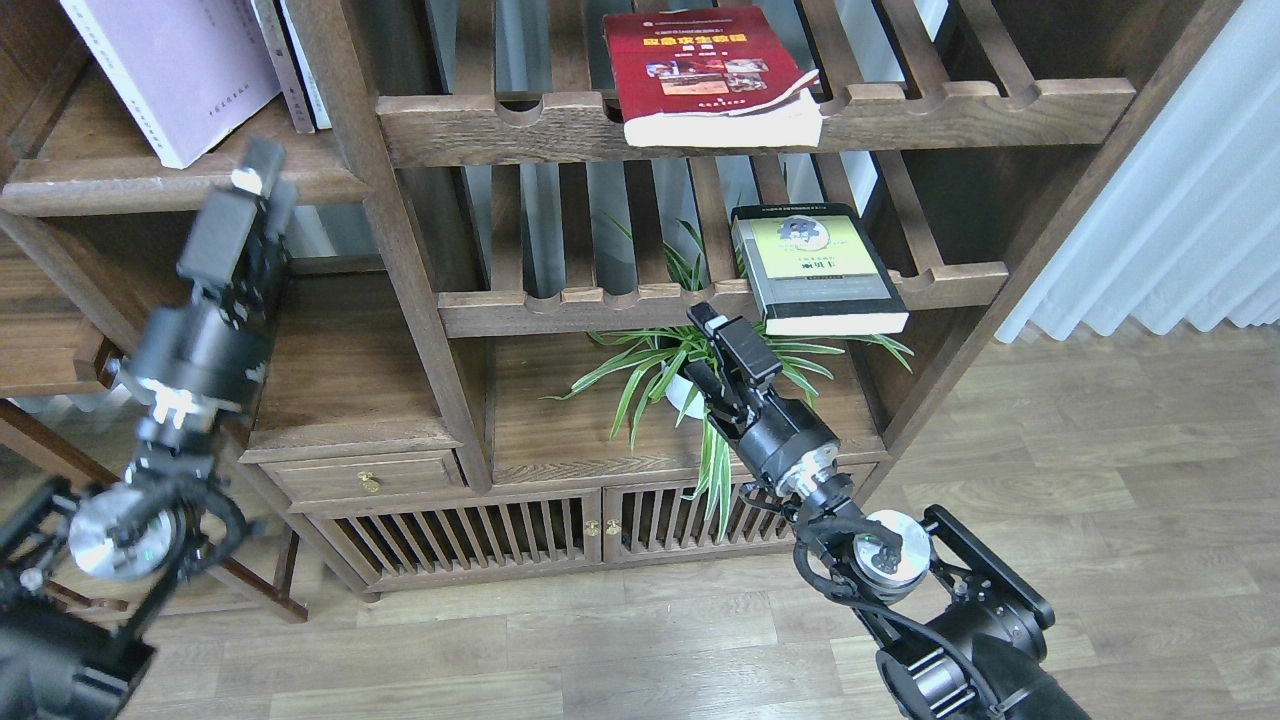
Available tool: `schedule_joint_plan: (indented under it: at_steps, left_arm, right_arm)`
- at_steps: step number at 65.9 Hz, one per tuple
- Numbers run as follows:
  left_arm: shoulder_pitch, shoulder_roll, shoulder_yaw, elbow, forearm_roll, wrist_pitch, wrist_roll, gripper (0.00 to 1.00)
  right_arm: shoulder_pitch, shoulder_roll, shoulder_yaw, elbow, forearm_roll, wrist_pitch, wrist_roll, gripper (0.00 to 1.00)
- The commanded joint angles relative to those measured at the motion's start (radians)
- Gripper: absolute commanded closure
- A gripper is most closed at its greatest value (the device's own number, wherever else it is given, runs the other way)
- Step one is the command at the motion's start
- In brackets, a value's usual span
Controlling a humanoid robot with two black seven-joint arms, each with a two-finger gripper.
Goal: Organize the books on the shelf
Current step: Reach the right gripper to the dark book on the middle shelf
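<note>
Under the yellow-green book (818, 268), my right claw (728, 338) hangs empty; I cannot tell my left claw's (250, 185) state.

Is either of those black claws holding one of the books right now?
No. The right gripper sits just below the yellow-green book, empty. The left gripper is near the lilac book, not gripping it.

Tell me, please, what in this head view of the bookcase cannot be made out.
- Lilac book: its top is cut off by the upper picture edge.
- Red book: title print too small to read.
- Yellow-green book: cover text too small.
- Plant pot: mostly hidden by leaves and the right claw.
- Left claw: seen blurred and lengthwise, so open or shut is unclear.
</note>
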Motion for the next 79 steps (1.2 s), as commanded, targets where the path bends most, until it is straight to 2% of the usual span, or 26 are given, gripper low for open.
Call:
schedule_joint_plan:
  at_steps: [1, 10, 19, 21, 37, 60, 63, 69, 70, 71, 73, 74, 75, 76, 77, 79]
  left_arm:
    - [0.015, -0.001, 0.046, 0.000, 0.000, 0.000, 0.001, 0.14]
    - [0.022, -0.001, 0.098, 0.001, 0.005, 0.000, 0.026, 0.12]
    - [0.024, -0.005, 0.128, 0.005, 0.005, 0.000, 0.049, 0.11]
    - [0.024, -0.009, 0.147, 0.006, 0.005, 0.000, 0.049, 0.09]
    - [0.042, -0.014, 0.167, 0.006, 0.005, 0.000, 0.049, 0.07]
    - [0.051, -0.021, 0.171, 0.009, 0.011, 0.000, 0.050, 0.09]
    - [0.053, -0.021, 0.171, 0.012, 0.011, 0.000, 0.050, 0.08]
    - [0.058, -0.021, 0.171, 0.015, 0.011, 0.000, 0.050, 0.09]
    - [0.058, -0.021, 0.171, 0.015, 0.011, 0.000, 0.050, 0.09]
    - [0.058, -0.021, 0.171, 0.015, 0.011, 0.000, 0.049, 0.09]
    - [0.058, -0.021, 0.171, 0.015, 0.011, 0.000, 0.050, 0.09]
    - [0.058, -0.021, 0.171, 0.015, 0.011, 0.000, 0.049, 0.08]
    - [0.058, -0.021, 0.171, 0.015, 0.011, 0.000, 0.049, 0.08]
    - [0.058, -0.021, 0.171, 0.015, 0.011, 0.000, 0.049, 0.09]
    - [0.058, -0.021, 0.171, 0.015, 0.011, 0.000, 0.049, 0.08]
    - [0.058, -0.021, 0.171, 0.015, 0.011, 0.000, 0.050, 0.09]
  right_arm:
    - [0.017, 0.000, 0.037, -0.029, 0.000, -0.003, 0.000, 0.01]
    - [0.044, 0.000, 0.068, -0.067, -0.002, -0.027, 0.000, 0.01]
    - [0.068, 0.000, 0.151, -0.104, -0.002, -0.112, 0.000, 0.01]
    - [0.076, 0.000, 0.187, -0.107, -0.002, -0.181, 0.006, 0.01]
    - [0.102, 0.000, 0.255, -0.124, 0.000, -0.311, 0.064, 0.03]
    - [0.103, 0.000, 0.298, -0.123, 0.037, -0.333, 0.067, 0.17]
    - [0.103, 0.000, 0.300, -0.118, 0.043, -0.331, 0.067, 0.22]
    - [0.100, 0.000, 0.312, -0.112, 0.055, -0.311, 0.072, 0.39]
    - [0.100, 0.000, 0.316, -0.107, 0.060, -0.294, 0.083, 0.50]
    - [0.099, 0.000, 0.316, -0.106, 0.063, -0.281, 0.086, 0.57]
    - [0.097, 0.000, 0.318, -0.104, 0.066, -0.267, 0.089, 0.63]
    - [0.094, 0.000, 0.318, -0.103, 0.069, -0.248, 0.090, 0.72]
    - [0.093, 0.000, 0.318, -0.103, 0.072, -0.238, 0.090, 0.77]
    - [0.090, 0.000, 0.318, -0.103, 0.078, -0.207, 0.092, 0.88]
    - [0.088, 0.000, 0.318, -0.101, 0.080, -0.186, 0.092, 0.94]
    - [0.086, 0.000, 0.316, -0.103, 0.083, -0.156, 0.092, 0.97]
